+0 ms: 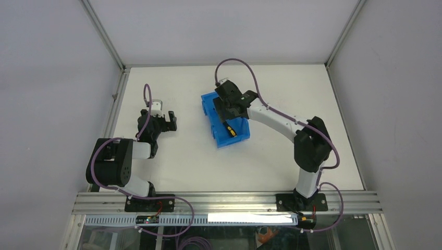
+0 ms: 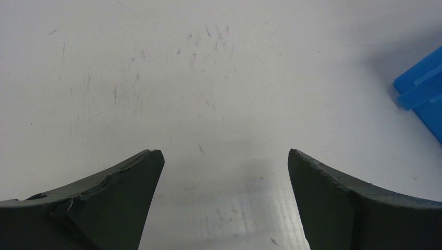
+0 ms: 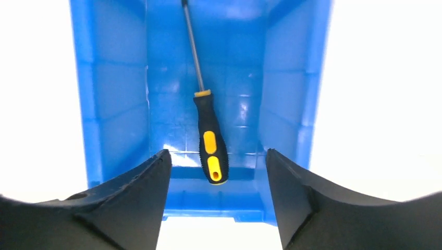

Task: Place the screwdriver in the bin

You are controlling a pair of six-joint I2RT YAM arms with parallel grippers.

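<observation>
The screwdriver (image 3: 210,140), with a black and yellow handle and a thin shaft, lies lengthwise on the floor of the blue bin (image 3: 120,104). From above, the screwdriver (image 1: 229,130) shows in the near half of the bin (image 1: 241,136). My right gripper (image 3: 218,161) hovers above the bin, open, its fingers clear of the handle on both sides. My left gripper (image 2: 224,161) is open over bare table, holding nothing. In the overhead view the left gripper (image 1: 169,121) sits left of the bin and the right gripper (image 1: 225,107) hangs over the bin's far half.
A corner of the blue bin (image 2: 422,91) shows at the right edge of the left wrist view. The white table (image 1: 182,161) is bounded by grey walls at the back and sides, with an aluminium rail (image 1: 224,200) along the near edge.
</observation>
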